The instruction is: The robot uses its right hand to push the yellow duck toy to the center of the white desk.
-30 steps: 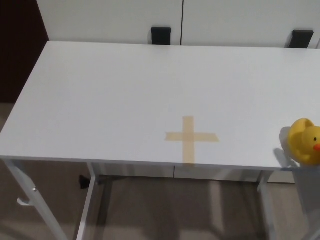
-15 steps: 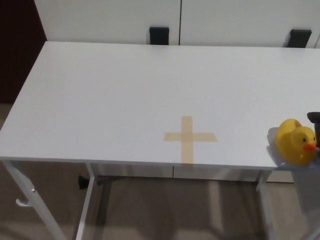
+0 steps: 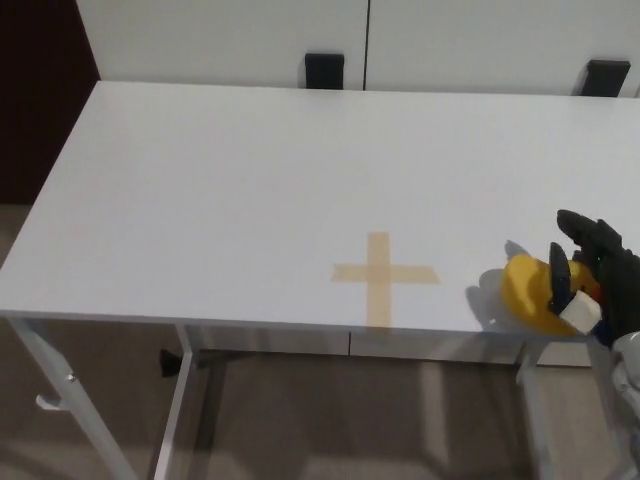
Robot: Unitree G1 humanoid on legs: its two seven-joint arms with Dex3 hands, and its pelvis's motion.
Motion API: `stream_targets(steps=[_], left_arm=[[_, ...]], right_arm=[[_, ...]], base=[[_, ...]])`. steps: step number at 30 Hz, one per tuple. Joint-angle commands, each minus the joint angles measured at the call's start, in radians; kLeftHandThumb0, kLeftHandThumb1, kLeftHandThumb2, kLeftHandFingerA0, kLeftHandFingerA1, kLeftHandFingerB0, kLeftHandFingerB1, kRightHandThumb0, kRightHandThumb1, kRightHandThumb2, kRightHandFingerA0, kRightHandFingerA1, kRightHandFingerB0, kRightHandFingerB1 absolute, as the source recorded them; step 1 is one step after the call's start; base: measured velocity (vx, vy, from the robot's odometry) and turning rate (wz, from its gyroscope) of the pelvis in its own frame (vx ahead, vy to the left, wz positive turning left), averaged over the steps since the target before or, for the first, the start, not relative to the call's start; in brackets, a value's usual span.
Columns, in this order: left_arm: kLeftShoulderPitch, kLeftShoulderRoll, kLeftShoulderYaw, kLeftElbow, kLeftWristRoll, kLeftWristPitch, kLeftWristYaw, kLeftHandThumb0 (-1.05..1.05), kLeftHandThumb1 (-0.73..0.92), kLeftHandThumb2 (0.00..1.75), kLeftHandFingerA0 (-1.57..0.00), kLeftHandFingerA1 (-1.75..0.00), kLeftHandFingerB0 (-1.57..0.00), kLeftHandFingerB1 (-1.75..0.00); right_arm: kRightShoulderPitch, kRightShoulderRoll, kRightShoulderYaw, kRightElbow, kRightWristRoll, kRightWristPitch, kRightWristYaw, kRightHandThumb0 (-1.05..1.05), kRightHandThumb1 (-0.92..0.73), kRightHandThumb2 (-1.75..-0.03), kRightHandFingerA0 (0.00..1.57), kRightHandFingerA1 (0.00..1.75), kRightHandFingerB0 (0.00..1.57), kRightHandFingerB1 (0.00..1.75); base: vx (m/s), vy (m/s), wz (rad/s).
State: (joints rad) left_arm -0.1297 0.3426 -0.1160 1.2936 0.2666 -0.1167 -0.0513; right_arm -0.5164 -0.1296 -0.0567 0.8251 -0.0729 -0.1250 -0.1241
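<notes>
Partly done: right hand [image 3: 592,275], fingers spread, against yellow duck [image 3: 530,295] near table [image 3: 250,180] front edge, short of tape cross [image 3: 383,275].

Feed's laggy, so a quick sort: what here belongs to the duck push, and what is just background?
Job:
- duck
- right hand, against the duck's right side
- desk
- tape cross, marking the spot

Background:
- cabinet behind
- two black handles

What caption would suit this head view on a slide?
Right hand nudges the yellow duck along the white desk toward a tape cross.
</notes>
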Motion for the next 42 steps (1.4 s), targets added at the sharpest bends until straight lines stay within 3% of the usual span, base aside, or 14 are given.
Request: stream_targets(steps=[1, 2, 7, 8, 9, 10, 18, 20, 21, 24, 25, 34, 37, 42], left_arm=[[0.011, 0.003, -0.009, 0.002, 0.009, 0.018, 0.011, 0.18, -0.49, 1.3, -1.37, -0.85, -1.39, -0.81], [0.015, 0.005, -0.01, 0.0, 0.01, 0.017, 0.011, 0.1, -0.43, 1.14, -1.34, -0.91, -1.35, -0.88], [0.026, 0.01, -0.024, 0.003, 0.024, 0.01, 0.017, 0.09, -0.43, 1.19, -1.33, -0.92, -1.35, -0.87], [0.028, 0.01, -0.027, 0.005, 0.026, 0.003, 0.016, 0.09, -0.45, 1.16, -1.31, -0.92, -1.39, -0.87], [0.028, 0.01, -0.027, 0.005, 0.026, 0.003, 0.016, 0.09, -0.45, 1.16, -1.31, -0.92, -1.39, -0.87], [0.03, 0.01, -0.028, 0.006, 0.026, -0.003, 0.018, 0.09, -0.49, 1.2, -1.37, -0.92, -1.43, -0.85], [0.034, 0.005, -0.032, 0.008, 0.023, -0.002, 0.025, 0.07, -0.49, 1.2, -1.38, -0.94, -1.44, -0.86], [0.033, 0.001, -0.03, 0.009, 0.019, 0.003, 0.026, 0.12, -0.52, 1.28, -1.44, -0.88, -1.48, -0.82], [0.032, 0.0, -0.027, 0.008, 0.015, 0.004, 0.023, 0.11, -0.49, 1.15, -1.4, -0.94, -1.45, -0.88], [0.028, -0.003, -0.017, 0.007, 0.002, 0.013, 0.016, 0.14, -0.48, 1.17, -1.42, -0.93, -1.47, -0.88], [0.029, -0.001, -0.021, 0.006, 0.006, 0.006, 0.017, 0.12, -0.5, 1.24, -1.52, -0.85, -1.5, -0.83], [0.03, -0.002, -0.03, 0.003, 0.01, -0.012, 0.013, 0.1, -0.52, 1.2, -1.52, -0.84, -1.55, -0.81], [0.025, -0.004, -0.03, 0.003, 0.01, -0.001, 0.016, 0.1, -0.5, 1.15, -1.45, -0.9, -1.49, -0.86], [0.021, -0.003, -0.039, 0.0, 0.017, -0.002, 0.017, 0.1, -0.54, 1.21, -1.45, -0.86, -1.49, -0.82]], right_arm=[[0.003, 0.057, 0.001, 0.021, -0.144, -0.02, -0.451, -0.88, -0.8, -1.14, 0.0, 0.25, 0.0, 0.09], [0.006, 0.063, 0.004, 0.022, -0.155, -0.02, -0.481, -0.91, -0.81, -1.12, 0.0, 0.21, 0.0, 0.05], [0.012, 0.098, 0.007, 0.033, -0.198, -0.011, -0.64, -0.94, -0.81, -1.08, 0.0, 0.18, 0.0, 0.02], [0.012, 0.113, 0.002, 0.034, -0.199, -0.014, -0.67, -0.74, -0.78, -0.9, 0.0, 0.0, 0.0, 0.02], [0.012, 0.113, 0.002, 0.034, -0.199, -0.014, -0.67, -0.74, -0.78, -0.9, 0.0, 0.0, 0.0, 0.02], [0.008, 0.131, -0.001, 0.042, -0.198, -0.023, -0.701, -0.91, -0.76, -1.04, 0.0, 0.2, 0.0, 0.04], [0.003, 0.206, 0.002, 0.055, -0.181, -0.12, -0.708, -0.92, -0.72, -0.98, 0.0, 0.15, 0.0, 0.0], [-0.007, 0.225, 0.014, 0.06, -0.181, -0.151, -0.691, -0.84, -0.66, -0.95, 0.0, 0.17, 0.0, 0.03], [-0.019, 0.24, 0.018, 0.059, -0.168, -0.162, -0.657, -0.95, -0.74, -1.0, 0.0, 0.13, 0.0, 0.0], [-0.04, 0.263, 0.021, 0.06, -0.142, -0.192, -0.587, -0.94, -0.71, -0.98, 0.0, 0.14, 0.0, 0.0], [-0.044, 0.272, 0.024, 0.053, -0.132, -0.187, -0.558, -0.99, -0.79, -1.04, 0.0, 0.14, 0.0, 0.0], [-0.04, 0.311, 0.033, 0.049, -0.077, -0.186, -0.41, -1.0, -0.83, -1.07, 0.0, 0.13, 0.0, 0.0], [-0.025, 0.318, 0.022, 0.037, -0.025, -0.202, -0.306, -1.05, -0.83, -1.08, 0.0, 0.17, 0.0, 0.04], [-0.018, 0.304, 0.033, 0.013, 0.002, -0.165, -0.186, -1.05, -0.83, -1.09, 0.0, 0.13, 0.0, 0.04]], base=[[0.0, 0.0, 0.0], [0.0, 0.0, 0.0], [0.0, 0.0, 0.0], [0.0, 0.0, 0.0], [0.0, 0.0, 0.0], [0.0, 0.0, 0.0], [0.0, 0.0, 0.0], [0.0, 0.0, 0.0], [0.0, 0.0, 0.0], [0.0, 0.0, 0.0], [0.0, 0.0, 0.0], [0.0, 0.0, 0.0], [0.0, 0.0, 0.0], [0.0, 0.0, 0.0]])
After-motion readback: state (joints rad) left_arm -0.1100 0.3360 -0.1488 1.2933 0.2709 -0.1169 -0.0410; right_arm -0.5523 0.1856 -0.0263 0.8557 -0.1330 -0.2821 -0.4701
